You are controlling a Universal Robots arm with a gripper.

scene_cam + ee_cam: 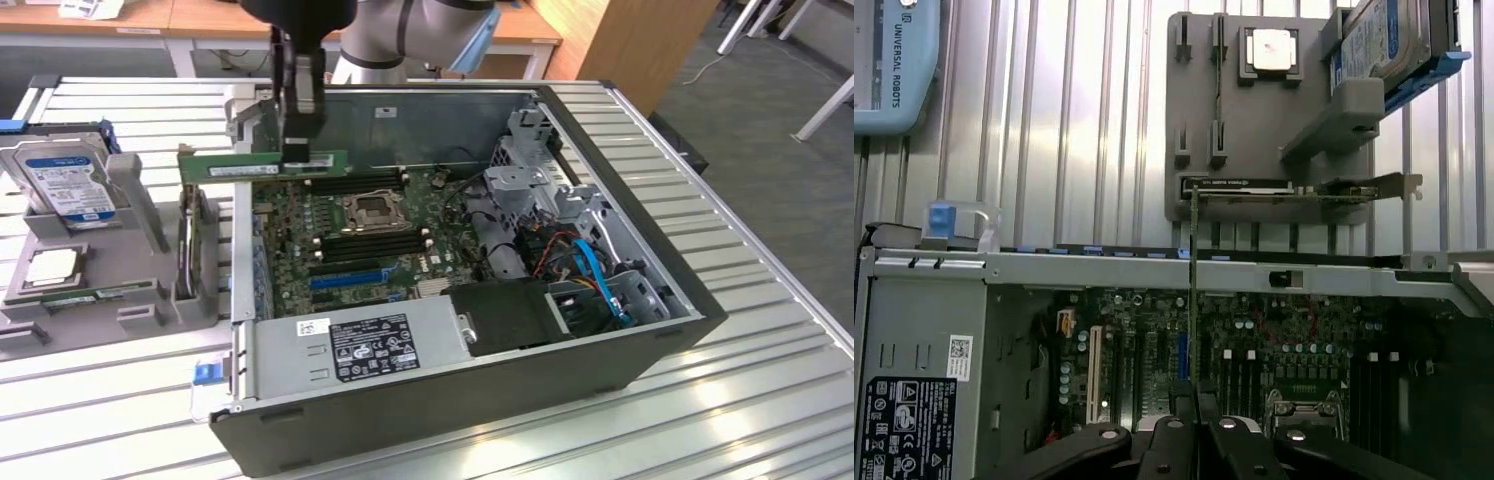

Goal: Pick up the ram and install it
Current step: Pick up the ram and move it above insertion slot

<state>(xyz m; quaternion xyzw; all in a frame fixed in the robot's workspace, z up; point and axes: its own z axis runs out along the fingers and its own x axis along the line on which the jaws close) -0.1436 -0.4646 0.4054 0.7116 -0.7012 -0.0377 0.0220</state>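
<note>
The ram (234,167) is a long green stick held level in the air, and my gripper (303,152) is shut on its end toward the exterior view's right. It hangs over the far part of the motherboard (400,262), just above the black memory slots (350,184). Its other end reaches out past the case wall. In the wrist view the ram (1194,280) appears edge-on as a thin line rising from my gripper (1195,398). More black slots (368,243) lie beyond the processor socket (370,210).
The open computer case (641,360) holds a power supply (360,345), a drive cage (527,190) and a blue cable (601,280). On the exterior view's left, a grey holder (147,300) carries a hard drive (64,185), a silver processor (54,265) and an expansion card (1304,190).
</note>
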